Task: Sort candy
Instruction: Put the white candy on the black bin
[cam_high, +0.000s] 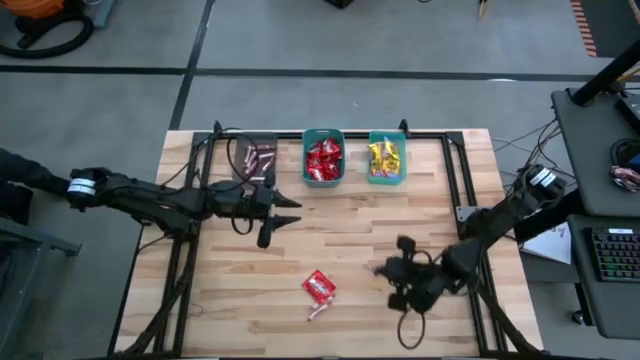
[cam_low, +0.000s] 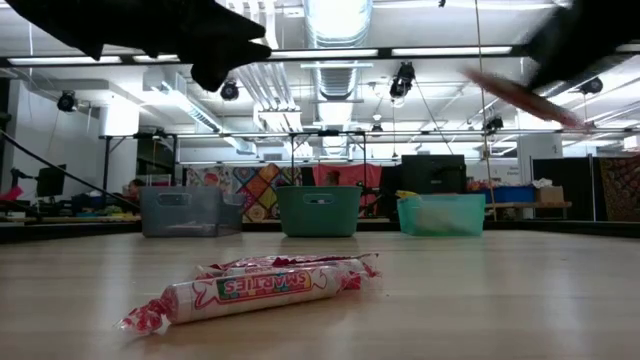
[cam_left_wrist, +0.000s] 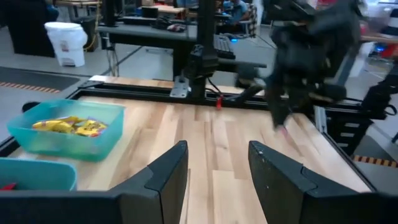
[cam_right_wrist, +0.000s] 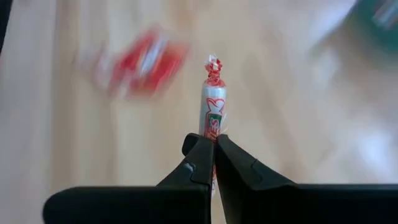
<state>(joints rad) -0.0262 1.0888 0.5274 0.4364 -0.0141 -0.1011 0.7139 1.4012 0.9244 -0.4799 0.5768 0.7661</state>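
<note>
My right gripper (cam_right_wrist: 214, 146) hangs over the table's near right part, shut on a white candy roll (cam_right_wrist: 212, 102) with red twisted ends. A second candy roll (cam_low: 255, 288) and a red packet (cam_high: 318, 285) lie flat on the wood near the front middle. My left gripper (cam_left_wrist: 217, 168) hovers open over the table's left middle, with nothing between its fingers. At the far edge stand a grey bin (cam_high: 255, 158) with pinkish sticks, a teal bin (cam_high: 323, 158) with red packets and a teal bin (cam_high: 386, 158) with yellow packets. My right gripper pinches the candy roll between its two fingertips at the roll's near part (cam_right_wrist: 213, 132). The roll runs on in line with the fingers, and its far twisted end (cam_right_wrist: 213, 67) sticks out past them. It is lifted clear of the table, slanting (cam_low: 520, 98).
A black frame (cam_high: 455, 170) runs along the table's far edge and sides, with the bins just inside it. Bare wood lies between the two grippers and the bins. Desks and equipment stand beyond the table's right edge.
</note>
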